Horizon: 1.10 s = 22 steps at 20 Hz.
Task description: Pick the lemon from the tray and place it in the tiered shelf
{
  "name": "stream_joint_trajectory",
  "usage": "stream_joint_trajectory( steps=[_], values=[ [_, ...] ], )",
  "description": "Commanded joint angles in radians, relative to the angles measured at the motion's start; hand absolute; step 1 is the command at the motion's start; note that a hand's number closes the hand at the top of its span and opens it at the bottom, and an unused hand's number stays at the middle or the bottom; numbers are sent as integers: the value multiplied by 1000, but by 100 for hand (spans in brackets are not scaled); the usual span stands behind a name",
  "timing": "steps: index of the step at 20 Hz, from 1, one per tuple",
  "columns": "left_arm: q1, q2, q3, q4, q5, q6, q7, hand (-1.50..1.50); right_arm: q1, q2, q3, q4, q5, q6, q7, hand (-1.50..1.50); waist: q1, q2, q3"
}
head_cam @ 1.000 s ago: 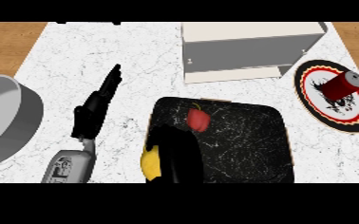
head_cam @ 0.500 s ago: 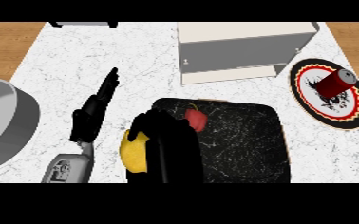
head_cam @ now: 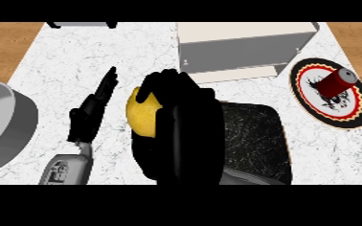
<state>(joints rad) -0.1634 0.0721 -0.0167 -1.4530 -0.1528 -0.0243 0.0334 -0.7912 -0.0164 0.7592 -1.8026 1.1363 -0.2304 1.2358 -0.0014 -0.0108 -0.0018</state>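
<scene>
The white marbled bench (head_cam: 71,62) carries a grey tiered shelf (head_cam: 244,50) at its far side and a dark tray (head_cam: 258,134) near, right of centre. A patterned plate (head_cam: 305,79) with a red can (head_cam: 336,80) sits at the right. The right hand (head_cam: 180,119) is curled around the lemon (head_cam: 143,112), lifted at the tray's left edge. The left hand (head_cam: 92,112) rests with fingers straight. The lemon is probably light, stiff and smooth-skinned, best cradled around its middle.
</scene>
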Motion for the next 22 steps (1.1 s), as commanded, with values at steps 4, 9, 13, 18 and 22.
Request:
stream_joint_trajectory(
  steps=[4, 9, 13, 18, 22],
  values=[
    [1, 9, 4, 21, -4, -6, -14, 0, -147, 16, -167, 10, 46, 189, 184, 150, 1, 4, 0],
    [-7, -16, -21, -7, -20, 12, 11, 0, -239, 16, -280, 41, 39, 242, 163, 150, 2, 3, 1],
    [-35, -19, 2, 24, -4, 15, -1, 0, -263, 16, -358, 99, 80, 232, 91, 150, 0, 7, 1],
    [-11, 16, 22, -13, 26, -27, 10, 0, -327, 16, -482, 160, 98, 265, -15, 150, 5, 8, 1],
    [21, -48, -30, 10, -33, 40, -29, 0, -314, -38, -558, 200, 85, 272, -141, 150, 3, 10, 2]
  ],
)
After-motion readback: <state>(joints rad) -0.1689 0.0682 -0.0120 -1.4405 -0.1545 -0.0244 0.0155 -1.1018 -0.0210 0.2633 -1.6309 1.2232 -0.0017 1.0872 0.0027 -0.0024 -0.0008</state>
